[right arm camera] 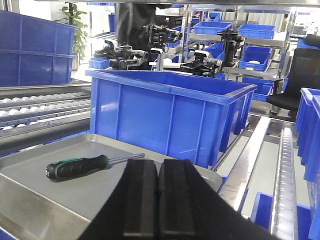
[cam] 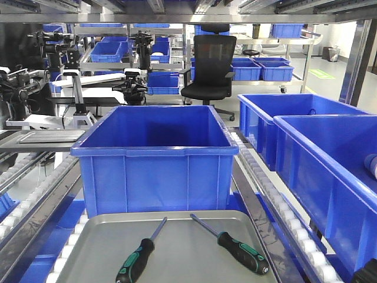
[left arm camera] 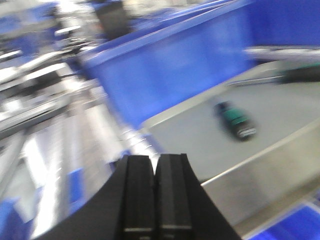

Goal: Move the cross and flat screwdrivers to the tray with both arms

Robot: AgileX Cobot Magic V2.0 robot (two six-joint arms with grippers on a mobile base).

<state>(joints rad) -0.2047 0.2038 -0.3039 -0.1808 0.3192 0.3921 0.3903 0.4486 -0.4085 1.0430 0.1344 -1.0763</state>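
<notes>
Two screwdrivers with black-and-green handles lie in the grey metal tray (cam: pixel 177 259) at the front. The left screwdriver (cam: pixel 136 259) and the right screwdriver (cam: pixel 241 250) have their shafts pointing toward the blue bin; I cannot tell which is cross. Only my right gripper shows in the front view. My left gripper (left arm camera: pixel 154 165) is shut and empty, off the tray's left corner, in a blurred view with a screwdriver handle (left arm camera: pixel 234 120) on the tray (left arm camera: pixel 200 145). My right gripper (right arm camera: pixel 157 167) is shut and empty, by the tray's (right arm camera: pixel 60 190) right side, near a screwdriver (right arm camera: pixel 77 166).
A deep blue bin (cam: pixel 156 156) stands just behind the tray on the roller conveyor (cam: pixel 35 200). Two more blue bins (cam: pixel 318 147) stand at the right. Other robot arms (cam: pixel 132 82), shelves with bins and a black office chair (cam: pixel 211 65) are at the back.
</notes>
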